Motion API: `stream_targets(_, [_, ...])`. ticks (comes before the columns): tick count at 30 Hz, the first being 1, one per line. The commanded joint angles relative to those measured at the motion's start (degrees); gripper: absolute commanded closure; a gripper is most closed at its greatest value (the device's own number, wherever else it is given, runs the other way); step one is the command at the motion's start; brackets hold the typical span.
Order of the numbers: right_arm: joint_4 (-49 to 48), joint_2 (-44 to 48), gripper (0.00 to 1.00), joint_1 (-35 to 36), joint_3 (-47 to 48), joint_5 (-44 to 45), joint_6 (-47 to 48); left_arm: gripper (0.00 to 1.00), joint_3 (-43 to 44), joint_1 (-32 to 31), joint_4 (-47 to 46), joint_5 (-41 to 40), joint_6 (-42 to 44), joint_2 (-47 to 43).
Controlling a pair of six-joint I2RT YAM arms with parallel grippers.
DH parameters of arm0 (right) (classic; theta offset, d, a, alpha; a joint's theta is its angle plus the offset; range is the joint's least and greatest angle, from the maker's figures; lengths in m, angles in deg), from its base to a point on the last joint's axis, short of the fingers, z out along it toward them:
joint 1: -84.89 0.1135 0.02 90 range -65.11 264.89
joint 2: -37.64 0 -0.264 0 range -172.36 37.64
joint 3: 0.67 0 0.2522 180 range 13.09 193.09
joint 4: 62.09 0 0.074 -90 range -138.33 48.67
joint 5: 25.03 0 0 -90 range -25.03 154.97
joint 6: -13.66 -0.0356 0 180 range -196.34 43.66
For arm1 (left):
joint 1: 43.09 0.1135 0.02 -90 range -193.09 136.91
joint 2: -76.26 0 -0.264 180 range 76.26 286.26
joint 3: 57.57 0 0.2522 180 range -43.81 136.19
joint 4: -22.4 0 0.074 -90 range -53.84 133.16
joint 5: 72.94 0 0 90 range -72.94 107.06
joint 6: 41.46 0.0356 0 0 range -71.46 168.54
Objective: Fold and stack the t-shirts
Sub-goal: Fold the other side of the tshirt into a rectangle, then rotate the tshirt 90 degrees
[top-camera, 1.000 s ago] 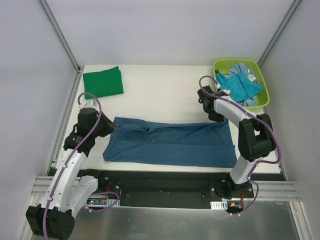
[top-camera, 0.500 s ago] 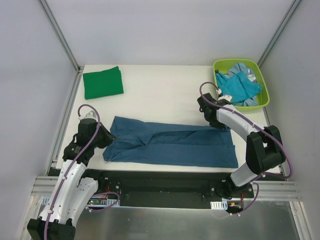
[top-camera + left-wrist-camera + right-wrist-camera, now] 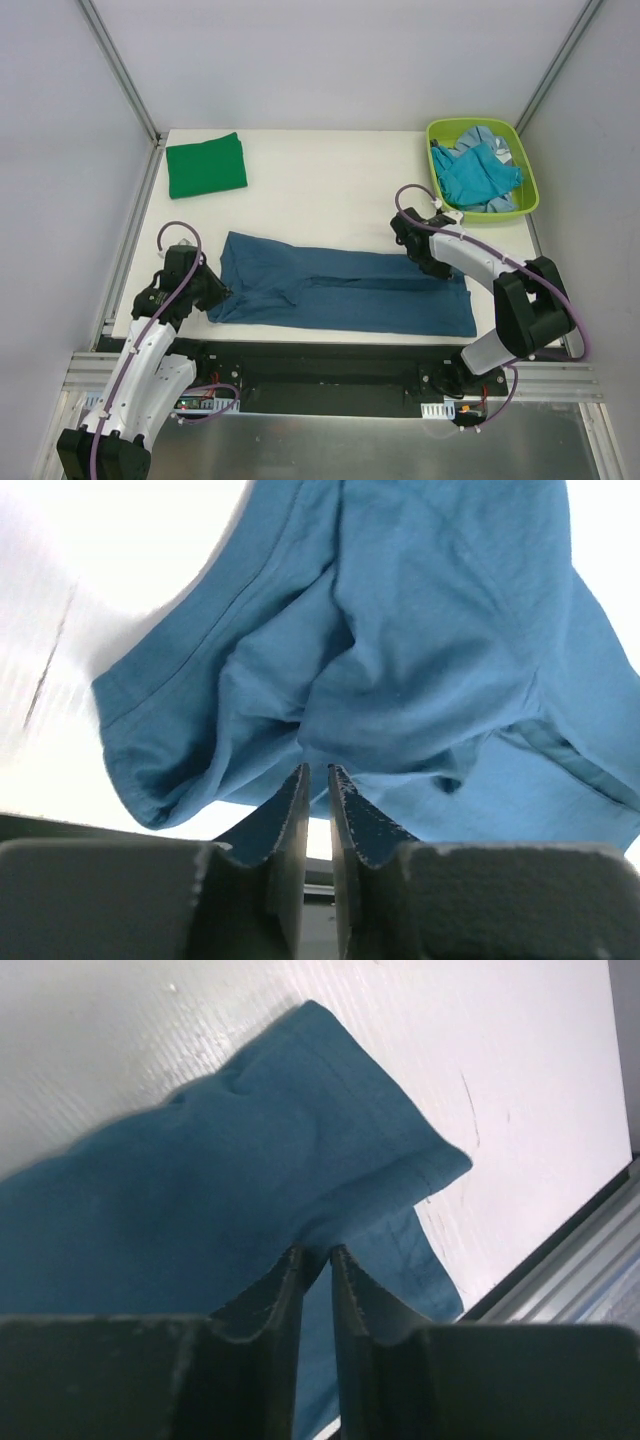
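A dark teal-blue t-shirt (image 3: 340, 290) lies as a long band across the near part of the table, folded lengthwise. My left gripper (image 3: 218, 293) sits at its left end, jaws nearly together, with a bunch of the cloth (image 3: 420, 630) pinched at the tips (image 3: 318, 768). My right gripper (image 3: 432, 265) is at the shirt's right end, its jaws a narrow gap apart, and a fold of the fabric (image 3: 200, 1190) is caught between the tips (image 3: 312, 1252). A bright green t-shirt (image 3: 206, 165) lies folded at the far left.
A lime-green bin (image 3: 534, 196) stands at the far right corner with turquoise (image 3: 478, 172) and pale blue (image 3: 490, 135) tees crumpled inside. The table's near edge and a black rail (image 3: 330, 352) run just below the shirt.
Both grippers have moved toward the near edge, drawing the shirt's far edge with them. The shirt has stayed a long band of about the same width.
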Motion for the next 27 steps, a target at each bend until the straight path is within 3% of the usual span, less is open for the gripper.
stream_targets(1, [6.5,1.2,0.75,1.1,-1.0,2.8,-5.6,0.83,0.5,0.4,5.8,-3.8,-4.8,-0.4])
stream_targets(2, [7.5,1.7,0.70,1.1,-1.3,2.9,-5.6,0.77,1.3,0.4,6.8,-3.9,-5.0,-0.7])
stream_targets(3, [9.2,2.6,0.59,1.1,-1.6,3.0,-6.4,0.66,2.1,0.4,7.9,-4.0,-4.9,-1.0])
stream_targets(5, [10.5,5.0,0.27,1.2,-2.7,2.8,-7.0,0.26,3.9,0.4,10.1,-3.5,-4.8,-2.4])
stream_targets(6, [11.0,6.3,0.19,1.2,-3.0,3.1,-7.5,0.01,4.5,0.4,10.3,-3.0,-4.7,-3.5])
stream_targets(10, [10.0,14.4,0.02,1.2,-2.9,2.0,-5.1,0.01,8.1,0.4,8.8,0.0,-4.2,-5.5])
stream_targets(13, [0.7,20.2,0.04,1.0,-4.5,-4.6,3.4,0.01,10.5,0.4,3.3,6.3,-1.7,-3.1])
stream_targets(17, [-18.4,23.5,0.03,0.9,-9.8,-23.1,14.8,0.01,9.0,-0.4,-9.5,16.5,-1.3,6.1])
stream_targets(20, [-25.5,20.5,0.04,0.8,-10.8,-33.7,18.3,0.01,11.5,-4.6,-15.6,16.7,0.4,17.6])
stream_targets(23, [-25.6,14.2,0.03,0.6,-8.5,-34.7,20.8,0.01,18.1,-11.3,-16.2,13.3,3.6,30.2])
stream_targets(27, [-26.4,6.5,0.03,0.0,-7.3,-35.5,20.7,0.01,22.0,-12.2,-16.5,12.1,3.1,44.6])
